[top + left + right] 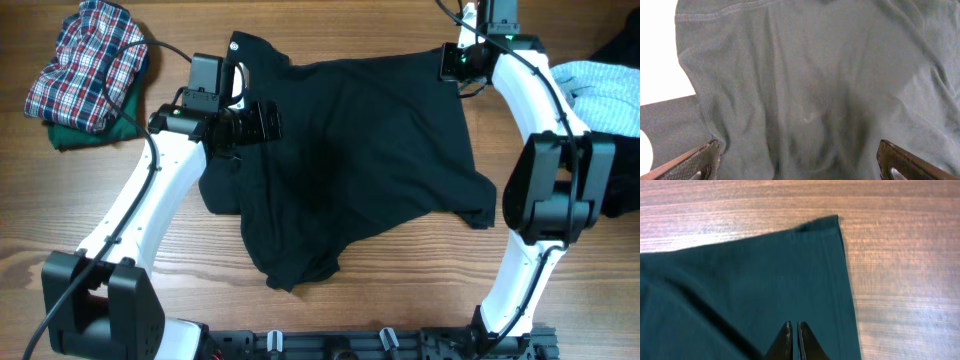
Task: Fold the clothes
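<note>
Right end effector [794, 326] clenched at black fabric T-shirt's [350, 150] one-o'clock corner, left end effector [264, 120] released; the fold next needed that corner drawn inward.

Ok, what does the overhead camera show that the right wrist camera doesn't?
Only overhead: the whole black T-shirt spread out, the left gripper over its left side, a plaid garment on a green garment, and a light blue garment.
Only right wrist: the shirt's stitched hem corner up close, and the right gripper shut over the fabric. Whether it pinches cloth is unclear.
Both: the black shirt lying on the wooden table.
</note>
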Robot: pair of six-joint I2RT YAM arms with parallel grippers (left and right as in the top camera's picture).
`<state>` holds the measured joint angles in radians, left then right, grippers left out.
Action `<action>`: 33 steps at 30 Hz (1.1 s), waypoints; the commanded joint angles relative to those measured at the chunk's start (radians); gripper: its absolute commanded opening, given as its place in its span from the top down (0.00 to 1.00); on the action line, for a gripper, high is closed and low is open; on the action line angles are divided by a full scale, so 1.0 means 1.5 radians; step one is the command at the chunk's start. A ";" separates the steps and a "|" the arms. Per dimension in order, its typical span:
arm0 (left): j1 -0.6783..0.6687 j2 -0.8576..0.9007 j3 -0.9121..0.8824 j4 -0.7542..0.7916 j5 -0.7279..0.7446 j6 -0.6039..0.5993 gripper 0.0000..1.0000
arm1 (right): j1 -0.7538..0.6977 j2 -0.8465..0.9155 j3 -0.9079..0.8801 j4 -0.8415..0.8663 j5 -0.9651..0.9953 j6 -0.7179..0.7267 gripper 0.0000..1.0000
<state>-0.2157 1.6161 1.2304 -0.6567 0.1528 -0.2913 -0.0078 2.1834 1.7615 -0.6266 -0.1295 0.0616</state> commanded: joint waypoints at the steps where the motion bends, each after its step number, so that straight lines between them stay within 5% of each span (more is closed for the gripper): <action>1: 0.003 0.006 0.007 0.002 -0.008 -0.004 0.00 | 0.013 0.015 0.014 0.035 -0.005 -0.024 0.96; 33: 0.003 0.031 0.007 0.002 -0.006 -0.004 0.00 | 0.057 0.176 0.014 0.159 0.043 -0.022 0.95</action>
<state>-0.2157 1.6550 1.2304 -0.6571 0.1532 -0.2913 0.0780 2.3726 1.7710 -0.3897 -0.1246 0.0395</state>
